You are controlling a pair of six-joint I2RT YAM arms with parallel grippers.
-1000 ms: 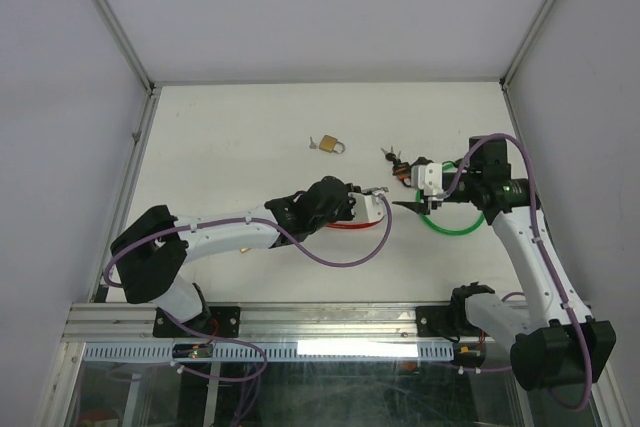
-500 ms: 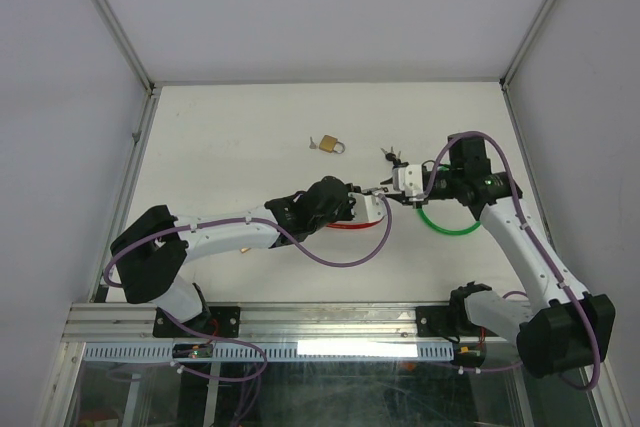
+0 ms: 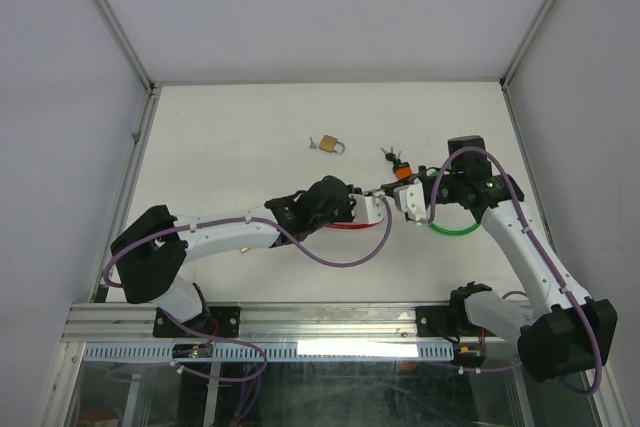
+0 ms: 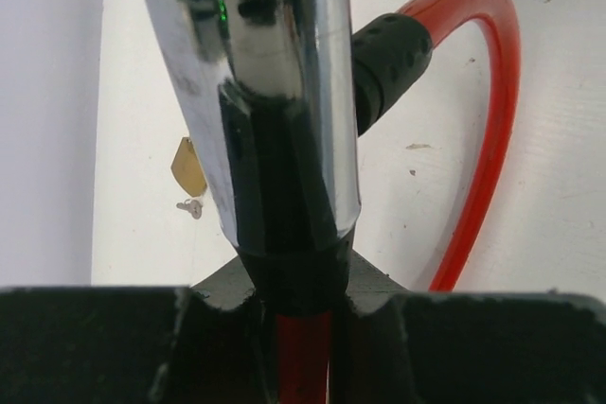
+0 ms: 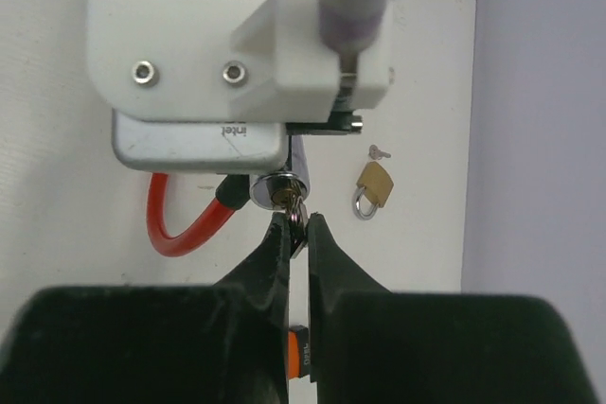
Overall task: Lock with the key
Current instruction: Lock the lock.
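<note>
- The chrome lock cylinder [image 4: 275, 92] of the red cable lock [image 4: 492, 139] lies with its long axis roughly left to right across the table. Its keyhole end faces the right arm.
- A second ago the right gripper [image 5: 296, 234] hung nearer and apart from the cylinder. Now its tips meet the keyhole end.
- The key [image 5: 296, 218] is pinched between the right gripper's nearly closed fingers, its blade in the keyhole.
- The left gripper [image 4: 294, 300] is clamped on the cylinder's black base, and the cylinder stands straight out from its jaws.
- A brass padlock [image 5: 375, 186] lies on the table beyond, well apart.
- A green cable [image 3: 455, 229] loops beside the right arm.
</note>
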